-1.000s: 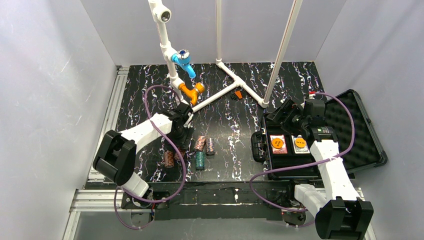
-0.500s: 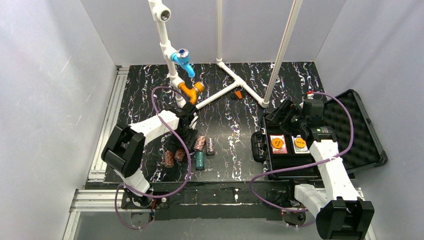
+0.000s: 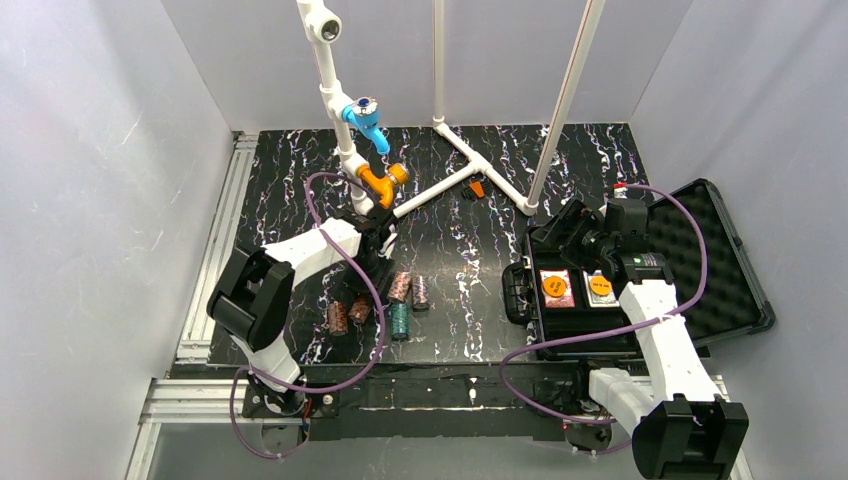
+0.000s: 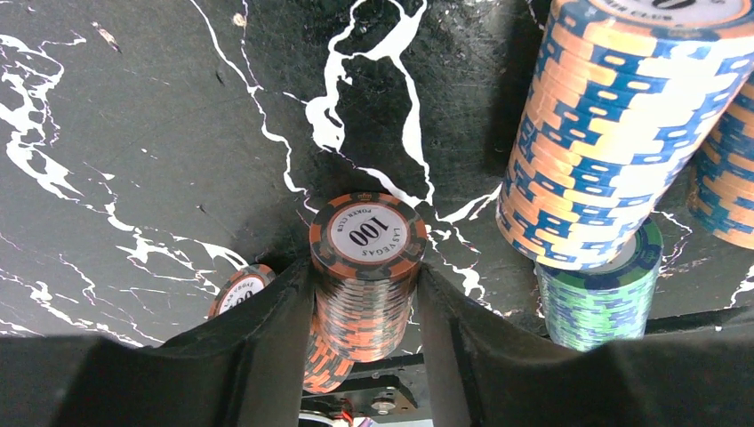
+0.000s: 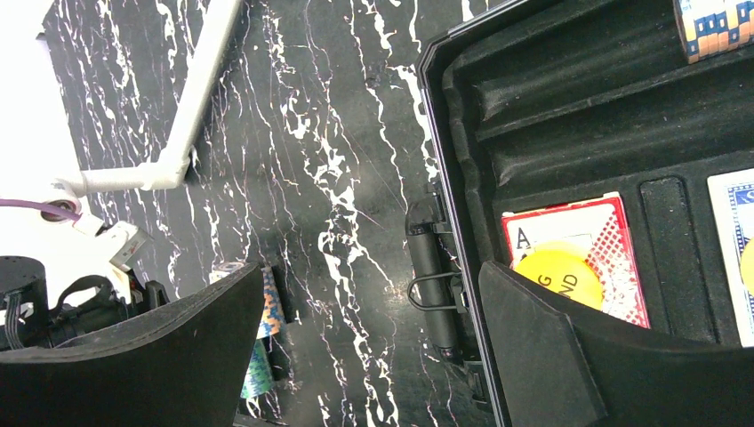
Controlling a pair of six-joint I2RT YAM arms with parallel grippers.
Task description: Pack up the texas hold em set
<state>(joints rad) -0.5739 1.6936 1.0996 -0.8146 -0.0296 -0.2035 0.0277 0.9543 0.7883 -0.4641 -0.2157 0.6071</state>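
- The left jaws press both sides of an orange chip stack (image 4: 366, 267) standing on the marbled tabletop (image 4: 133, 133); its top reads "100", "POKER CLUB", "LAS VEGAS".
- A tall blue-and-orange stack (image 4: 605, 142) and a green stack (image 4: 596, 298) stand just beside it; another chip stack (image 4: 238, 289) is half hidden behind the jaws.
- The right jaws gape wide, empty, by the open case (image 5: 569, 116), where a red card deck (image 5: 569, 258) lies partly cut off.
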